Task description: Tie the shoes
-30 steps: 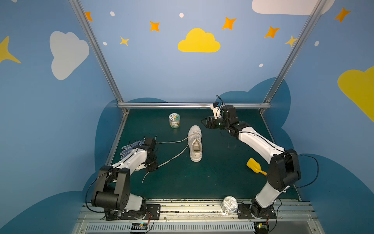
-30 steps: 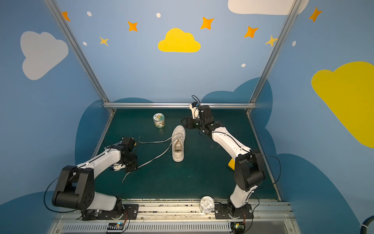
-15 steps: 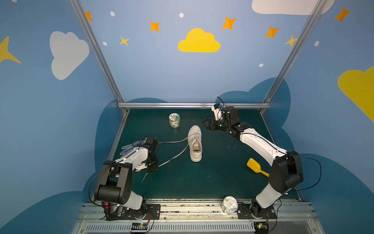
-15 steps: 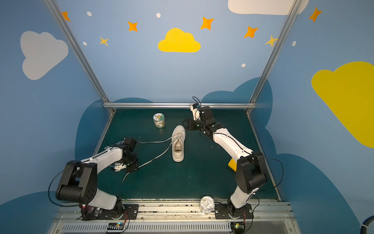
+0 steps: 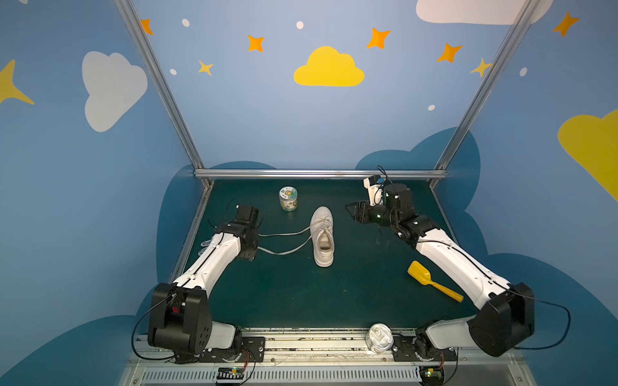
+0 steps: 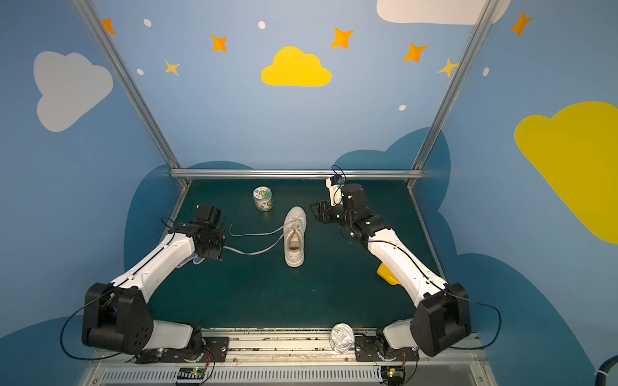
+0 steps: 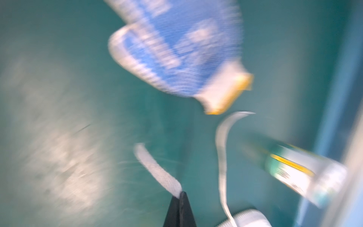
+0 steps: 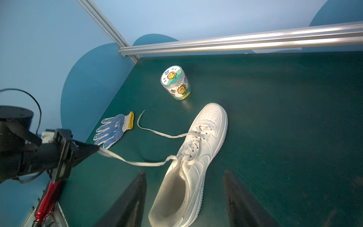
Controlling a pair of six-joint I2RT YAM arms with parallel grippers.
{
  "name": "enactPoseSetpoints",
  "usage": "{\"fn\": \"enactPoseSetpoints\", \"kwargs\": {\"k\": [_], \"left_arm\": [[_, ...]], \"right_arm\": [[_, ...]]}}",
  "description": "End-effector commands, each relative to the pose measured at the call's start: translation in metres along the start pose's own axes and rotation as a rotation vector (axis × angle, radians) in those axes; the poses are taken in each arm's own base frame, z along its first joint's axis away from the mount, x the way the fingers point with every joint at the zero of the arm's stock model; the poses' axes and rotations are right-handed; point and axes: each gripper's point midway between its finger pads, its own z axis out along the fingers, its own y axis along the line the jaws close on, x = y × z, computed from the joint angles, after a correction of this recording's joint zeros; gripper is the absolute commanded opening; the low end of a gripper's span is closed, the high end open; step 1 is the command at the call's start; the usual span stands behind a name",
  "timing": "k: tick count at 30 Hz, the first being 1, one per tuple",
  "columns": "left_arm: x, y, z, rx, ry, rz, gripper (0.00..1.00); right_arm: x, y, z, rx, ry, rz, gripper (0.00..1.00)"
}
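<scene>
- Sneaker (image 5: 322, 237): stands mid-mat, toe toward the back rail. Judged light and stiff-soled, so it is likely to slide when a lace is pulled.
- Laces (image 8: 157, 132): flat, limp, untied. Best pinched near the free ends.
- Left gripper (image 8: 96, 149): low, clamped on the nearer lace (image 8: 137, 162).
- Right gripper (image 8: 184, 172): jaws apart, near the toe, holding nothing.

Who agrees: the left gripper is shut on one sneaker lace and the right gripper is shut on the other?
Not quite. The left gripper is shut on one sneaker lace, but the right wrist view shows the right gripper open, holding nothing.
</scene>
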Motion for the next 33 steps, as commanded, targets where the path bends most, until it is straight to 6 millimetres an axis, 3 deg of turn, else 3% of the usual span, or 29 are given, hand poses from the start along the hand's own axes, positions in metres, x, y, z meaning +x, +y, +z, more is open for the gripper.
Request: {"fn": "enactPoseSetpoints", "kwargs": {"k": [1, 5, 8, 11, 15, 18, 23, 27, 33], "left_arm": [[-0.015, -0.070, -0.028, 0.190, -0.108, 0.342, 0.03], [0.001, -0.163, -0.061, 0.387, -0.097, 0.620, 0.03], [0.029, -0.216, -0.080, 0.489, -0.081, 0.793, 0.03], [0.064, -0.258, -0.096, 0.589, -0.072, 0.936, 0.03], [0.119, -0.289, -0.092, 0.666, -0.013, 1.100, 0.03], [0.168, -0.299, -0.081, 0.715, 0.066, 1.194, 0.03], [0.257, -0.302, -0.088, 0.843, 0.152, 1.356, 0.03], [0.318, -0.283, -0.081, 0.883, 0.199, 1.475, 0.03], [0.377, -0.237, -0.064, 0.843, 0.315, 1.605, 0.03]], "right_arm": [[0.002, -0.010, -0.020, 0.067, -0.036, 0.009, 0.63], [0.006, -0.017, -0.042, 0.126, -0.060, 0.000, 0.63], [0.008, -0.025, -0.059, 0.178, -0.091, -0.007, 0.63], [0.010, -0.032, -0.077, 0.229, -0.114, -0.017, 0.64], [0.012, -0.041, -0.096, 0.295, -0.120, -0.045, 0.65], [0.013, -0.049, -0.107, 0.340, -0.116, -0.066, 0.66], [0.019, -0.071, -0.113, 0.413, -0.091, -0.053, 0.67], [0.019, -0.100, -0.128, 0.545, -0.095, -0.001, 0.69], [0.021, -0.131, -0.147, 0.618, -0.105, 0.104, 0.70]]}}
